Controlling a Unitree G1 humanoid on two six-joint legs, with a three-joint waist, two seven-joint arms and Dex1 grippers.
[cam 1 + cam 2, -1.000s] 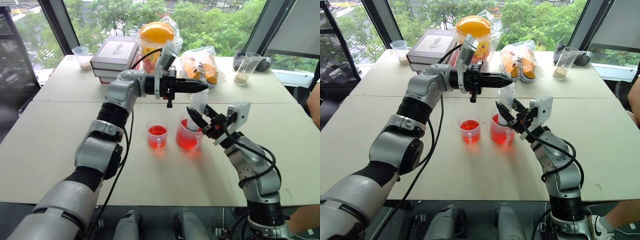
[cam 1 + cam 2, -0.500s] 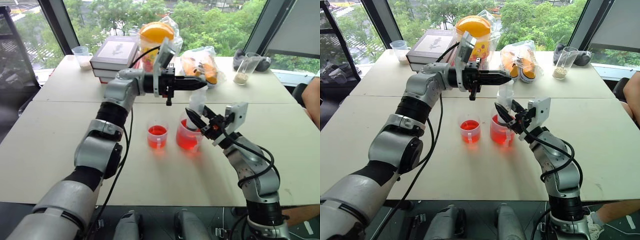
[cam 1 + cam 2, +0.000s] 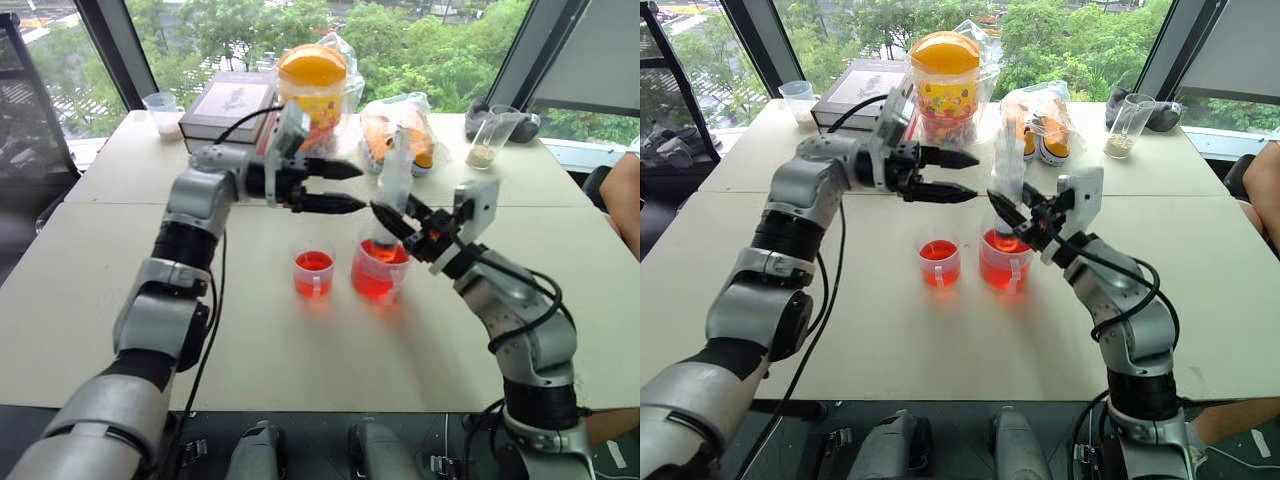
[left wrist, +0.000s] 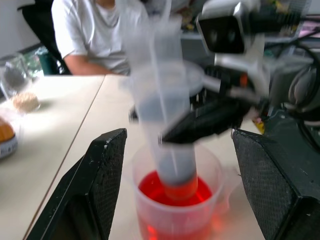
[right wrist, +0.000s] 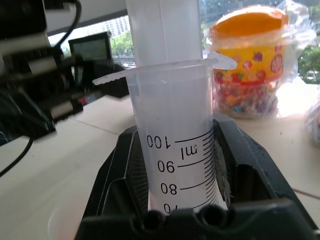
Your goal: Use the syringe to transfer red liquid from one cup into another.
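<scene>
Beige bench (image 3: 120,300): right claw (image 3: 400,222) grips syringe (image 3: 393,190), tip in big cup (image 3: 378,272); left claw (image 3: 345,187) open beside it. Small cup (image 3: 313,273) adjacent. Lift syringe straight, upright.

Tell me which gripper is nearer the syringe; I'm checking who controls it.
Right. The right gripper is shut on the syringe over the larger cup. The left gripper is open beside it, fingers apart and clear of it.
</scene>
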